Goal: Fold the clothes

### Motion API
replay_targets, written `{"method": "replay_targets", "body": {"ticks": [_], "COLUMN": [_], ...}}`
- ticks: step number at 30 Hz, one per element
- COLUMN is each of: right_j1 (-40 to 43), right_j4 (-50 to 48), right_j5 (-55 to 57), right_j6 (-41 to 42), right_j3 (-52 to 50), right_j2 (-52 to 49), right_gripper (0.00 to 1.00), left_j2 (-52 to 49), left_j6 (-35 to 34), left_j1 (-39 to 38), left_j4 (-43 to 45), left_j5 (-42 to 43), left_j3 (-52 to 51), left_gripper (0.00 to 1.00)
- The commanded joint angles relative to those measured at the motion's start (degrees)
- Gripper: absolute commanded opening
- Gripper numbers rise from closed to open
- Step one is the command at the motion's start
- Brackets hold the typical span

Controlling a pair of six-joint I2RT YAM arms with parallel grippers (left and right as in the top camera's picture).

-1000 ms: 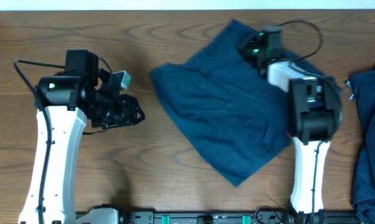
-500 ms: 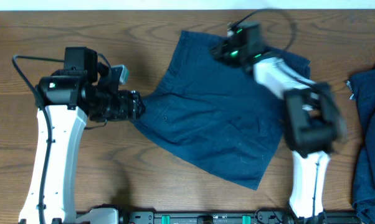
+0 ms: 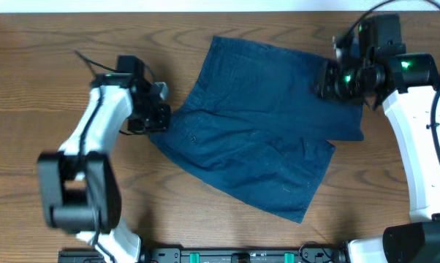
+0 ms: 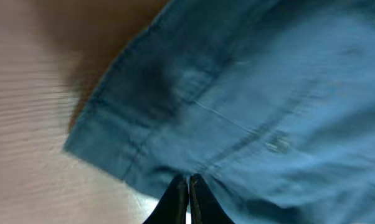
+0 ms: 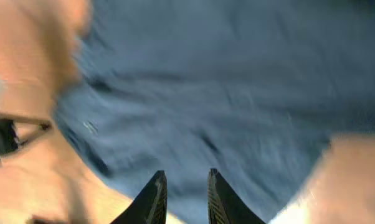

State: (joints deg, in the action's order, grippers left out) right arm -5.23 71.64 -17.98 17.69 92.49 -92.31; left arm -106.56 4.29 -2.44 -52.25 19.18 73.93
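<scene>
Hem of dark navy denim shorts (image 4: 250,93) below closed left gripper (image 4: 188,186) tips.
Bare brown wooden table (image 4: 25,124) leftward; right gripper (image 5: 182,186) narrowly parted over cloth.

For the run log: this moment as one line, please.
shorts: spread on table | left gripper: shut at shorts' edge | right gripper: open over shorts
</scene>
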Motion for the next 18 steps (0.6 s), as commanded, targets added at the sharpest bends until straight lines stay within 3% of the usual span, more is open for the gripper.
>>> {"method": "replay_targets", "body": {"ticks": [1,5,9,16,18], "right_j1": [-1.14,-2.45,-2.78,-3.21,-3.63], "right_j4": [3.78,3.02,-3.56,-29.49,-37.64], "right_j5": [5.64,7.06,7.63,1.05,-0.52], "right_j6": [-2.12,-1.97,-0.44,1.01,0.90], "right_j3": [-2.38,-9.55,-21.29,-42.93,-47.69], "right_j2": [-0.96,-0.96,-0.96,-0.98,-0.98], "right_gripper": [0.19,0.19,0.30,0.34,0.43], "left_j2": [-4.46,-8.87,-10.19,-9.97,-9.97], "left_j6": [-0.31,-7.67,-15.04,-19.43,-19.45], "left_j1": [-0.61,0.02,2.47,7.58,7.91], "left_j4": [-0.04,-0.92,-3.02,-6.38,-6.80], "left_j5": [-5.27,-16.24,-23.50,-25.16,-24.76], "left_j3": [-0.22,-0.22,-0.22,-0.22,-0.22], "left_gripper": [0.06,0.06,0.06,0.06,0.06]}}
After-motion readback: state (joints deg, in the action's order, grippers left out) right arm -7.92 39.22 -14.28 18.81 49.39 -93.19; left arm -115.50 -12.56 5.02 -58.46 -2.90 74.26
